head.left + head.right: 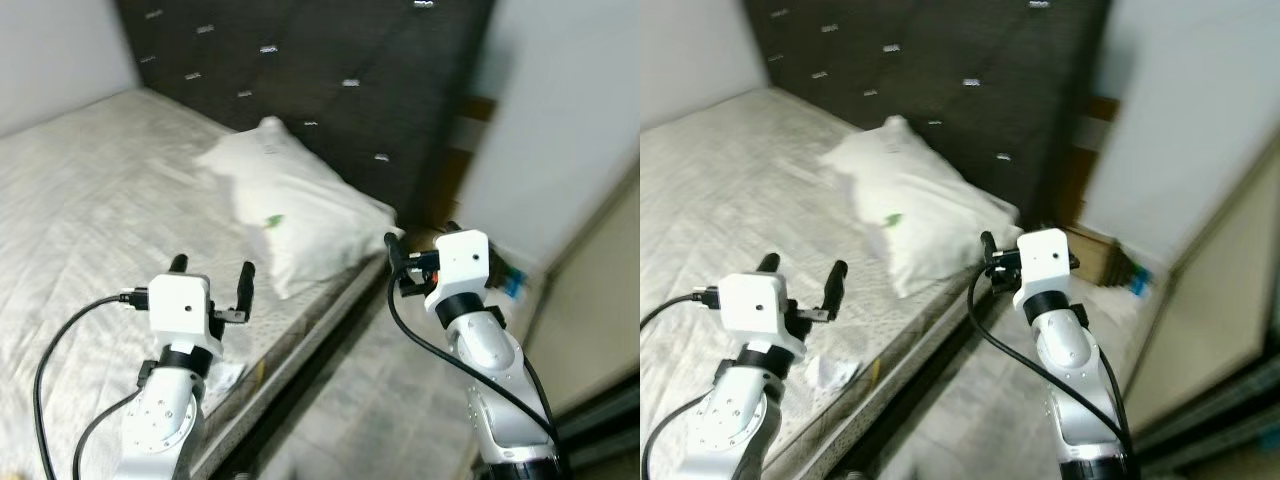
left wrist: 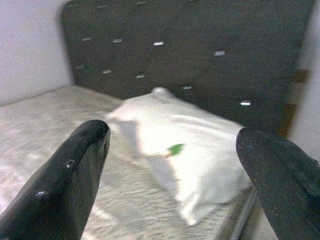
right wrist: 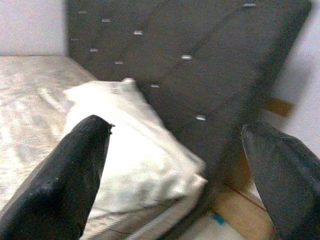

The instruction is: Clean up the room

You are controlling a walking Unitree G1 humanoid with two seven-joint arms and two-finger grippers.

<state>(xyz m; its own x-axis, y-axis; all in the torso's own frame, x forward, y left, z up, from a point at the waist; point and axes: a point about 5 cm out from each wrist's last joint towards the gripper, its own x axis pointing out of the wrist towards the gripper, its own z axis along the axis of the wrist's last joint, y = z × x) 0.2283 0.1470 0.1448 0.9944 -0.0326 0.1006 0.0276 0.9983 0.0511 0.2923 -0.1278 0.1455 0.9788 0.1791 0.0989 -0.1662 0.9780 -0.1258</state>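
Left gripper (image 1: 212, 274) raised over bed (image 1: 90, 190) edge, fingers spread wide, empty. Right gripper (image 1: 990, 262) raised beside bed corner, above floor (image 1: 390, 400); spread wide in its wrist view, empty. Pillow (image 1: 295, 205) askew at head of bed, touching headboard (image 1: 330, 80), one corner hanging over mattress edge; small green mark (image 1: 272, 221) on it, nature unclear. Crumpled white scrap (image 1: 830, 372) on bed near left arm. Blue item (image 1: 1138, 283) on floor by wall, blurred. Step judged: approach and survey, nothing grasped yet. Next move likely needs closer stance, then reach to pillow or scrap.
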